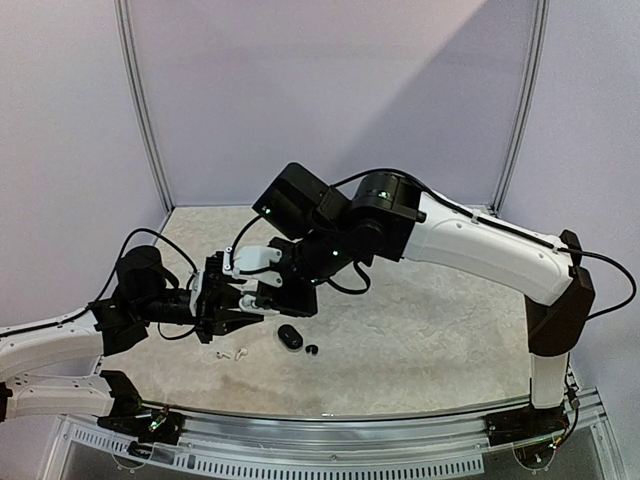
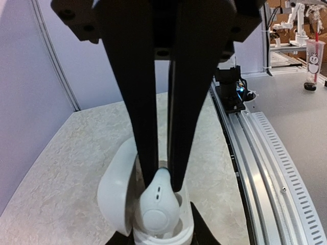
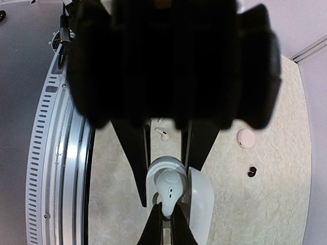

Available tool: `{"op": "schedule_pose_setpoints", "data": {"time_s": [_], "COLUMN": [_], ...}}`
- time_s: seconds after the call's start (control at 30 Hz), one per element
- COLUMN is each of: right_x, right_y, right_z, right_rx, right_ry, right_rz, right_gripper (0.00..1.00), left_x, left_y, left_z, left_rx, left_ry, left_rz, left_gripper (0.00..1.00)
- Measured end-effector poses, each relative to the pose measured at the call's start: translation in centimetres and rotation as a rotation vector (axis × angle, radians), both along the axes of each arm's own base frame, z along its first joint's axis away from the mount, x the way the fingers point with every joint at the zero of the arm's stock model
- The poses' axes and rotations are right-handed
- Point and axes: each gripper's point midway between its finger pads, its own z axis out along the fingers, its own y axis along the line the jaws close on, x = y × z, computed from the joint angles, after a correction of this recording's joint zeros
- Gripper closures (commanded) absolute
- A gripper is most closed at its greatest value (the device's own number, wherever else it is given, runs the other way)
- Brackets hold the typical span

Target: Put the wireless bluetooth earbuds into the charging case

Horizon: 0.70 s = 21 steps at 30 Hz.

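Right gripper: fingers closed on the stem of a white earbud (image 2: 158,210), its bulb at the mouth of the open case (image 2: 115,196), lower centre of the left wrist view. Left gripper: fingers clamped on the case body, probably to steady it for seating. The earbud's long axis follows the right fingers, with the stem up-frame and the bulb toward the well.
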Motion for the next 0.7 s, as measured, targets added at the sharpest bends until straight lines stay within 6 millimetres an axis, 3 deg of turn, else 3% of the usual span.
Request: {"op": "schedule_pose_setpoints", "data": {"time_s": [0.23, 0.7], "right_x": [0.02, 0.04], "right_y": [0.15, 0.84], "right_z": [-0.36, 0.12], "right_rx": [-0.007, 0.020], "right_ry": [0.000, -0.007], "right_rz": [0.004, -0.002], "right_gripper": [0.79, 0.78], "left_x": [0.18, 0.32], "left_y": [0.03, 0.04], "left_z": [-0.06, 0.05], "left_rx": [0.003, -0.002], "left_ry": [0.001, 0.012], "left_rz": [0.011, 0.021], "left_gripper": [1.00, 1.00]}}
